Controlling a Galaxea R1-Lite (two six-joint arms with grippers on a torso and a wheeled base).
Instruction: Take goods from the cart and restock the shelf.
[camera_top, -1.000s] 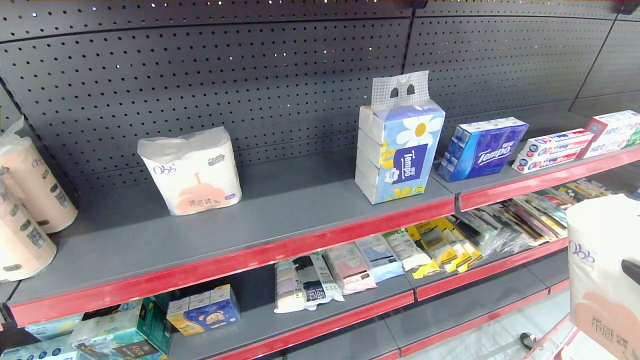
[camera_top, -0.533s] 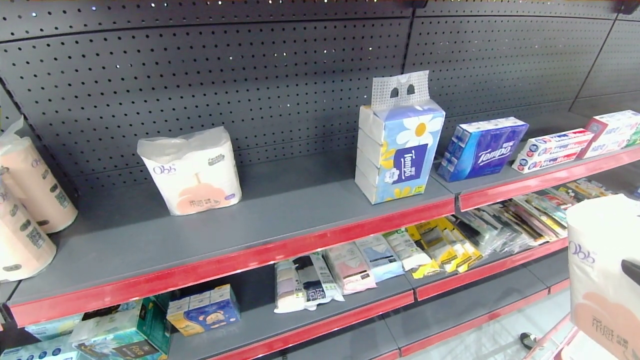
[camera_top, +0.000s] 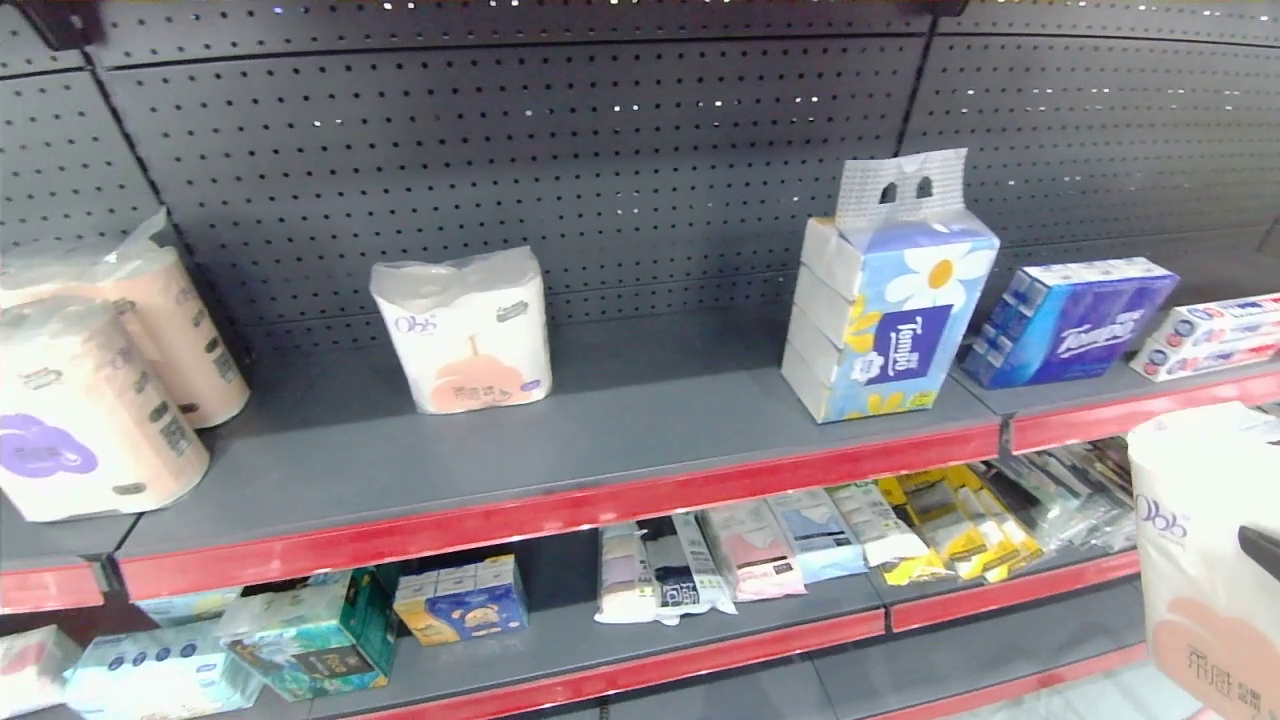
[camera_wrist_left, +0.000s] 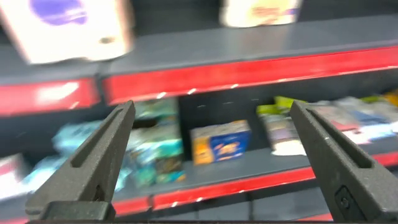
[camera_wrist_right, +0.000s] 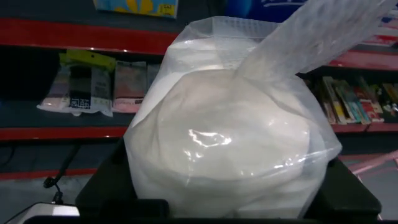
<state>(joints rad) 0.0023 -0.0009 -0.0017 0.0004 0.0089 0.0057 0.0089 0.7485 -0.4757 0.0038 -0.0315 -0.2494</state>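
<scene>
Facing grey, red-edged metal shelving (camera_top: 620, 440), the right gripper (camera_wrist_right: 227, 186) clamps a plastic-wrapped white toilet-roll pack (camera_top: 1205, 540) at the robot's right, short of the shelf. The left gripper (camera_wrist_left: 211, 112) is spread wide, holding nothing. Farther off, a matching pack (camera_top: 462, 330) stands on the upper board.

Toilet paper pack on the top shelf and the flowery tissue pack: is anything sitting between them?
Nothing. In the head view, the grey shelf is bare between the toilet paper pack and the flowery tissue pack.
</scene>
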